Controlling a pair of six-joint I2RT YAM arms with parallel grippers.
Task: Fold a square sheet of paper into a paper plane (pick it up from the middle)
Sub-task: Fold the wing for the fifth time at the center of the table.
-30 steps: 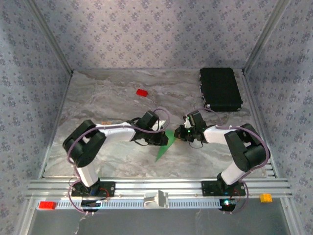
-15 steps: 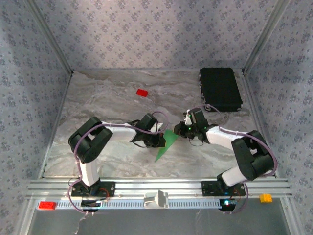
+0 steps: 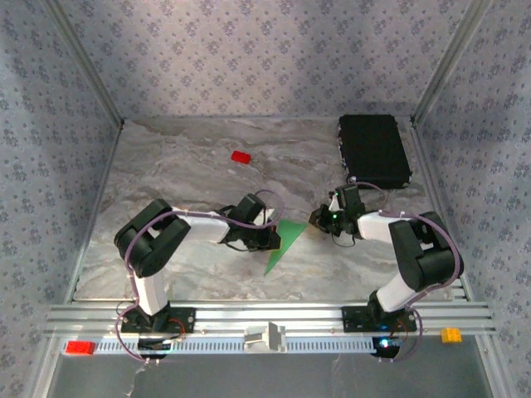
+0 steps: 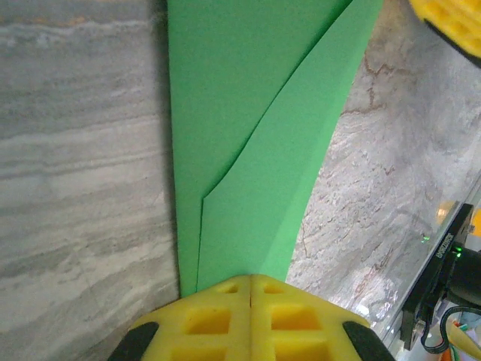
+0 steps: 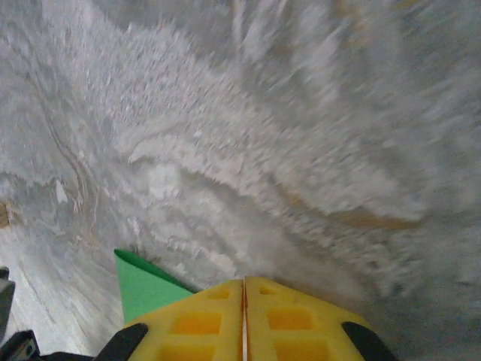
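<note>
**Right arm backs off the half-made dart**

Since a second ago the right gripper (image 3: 323, 217) has drawn back off the paper towards the black case (image 3: 375, 149). It now sits between the case and the paper plane (image 3: 282, 245), fingers nearly closed on nothing. The plane lies flat on the table, well apart from the case, to its left and nearer the arm bases. The left gripper (image 4: 250, 289), farther still from the case, rests closed-fingered on the plane's left edge (pressing, not pinching, by the look of it). Judging by the tapered shape and overlapping flap, the early folds are done; the wings likely remain.
</note>
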